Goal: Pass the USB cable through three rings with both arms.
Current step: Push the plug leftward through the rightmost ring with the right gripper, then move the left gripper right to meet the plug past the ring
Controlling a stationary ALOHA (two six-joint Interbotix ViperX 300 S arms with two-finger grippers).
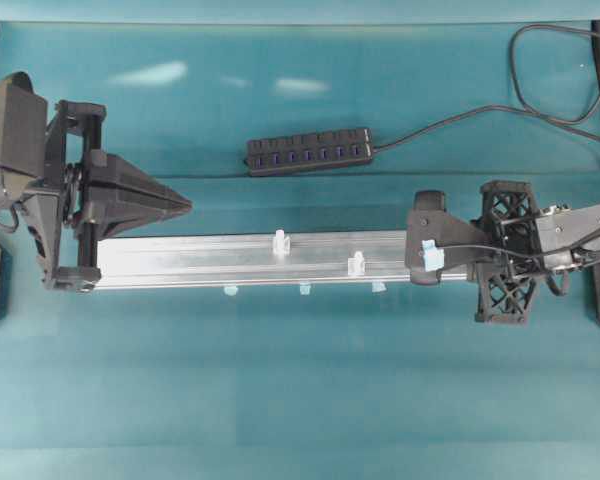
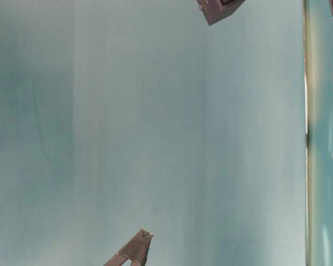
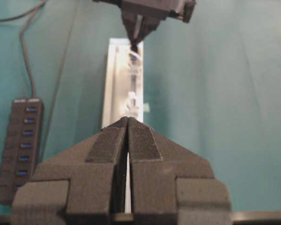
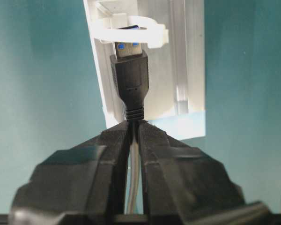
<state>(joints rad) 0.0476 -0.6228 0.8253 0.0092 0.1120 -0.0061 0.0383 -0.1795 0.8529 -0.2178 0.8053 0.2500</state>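
1. Fingers (image 4: 152,140) of the right gripper (image 4: 135,123) pinch the USB cable (image 4: 129,79) just behind its black rectangular plug
2. Metal plug tip, blue inside, sits within a whitish translucent ring (image 4: 131,33) at 12 o'clock from those fingers
3. Left gripper (image 3: 127,121) is closed on nothing, its ribbed wedge pads touching
4. Silver aluminium rail (image 1: 200,260) carries two more rings (image 1: 279,241)
5. Black multi-port hub (image 1: 308,151) lies at 12 o'clock from the rail

Brushed silver metal rail (image 1: 210,258); translucent white plastic ring (image 4: 131,32); matt black plug (image 4: 130,79).
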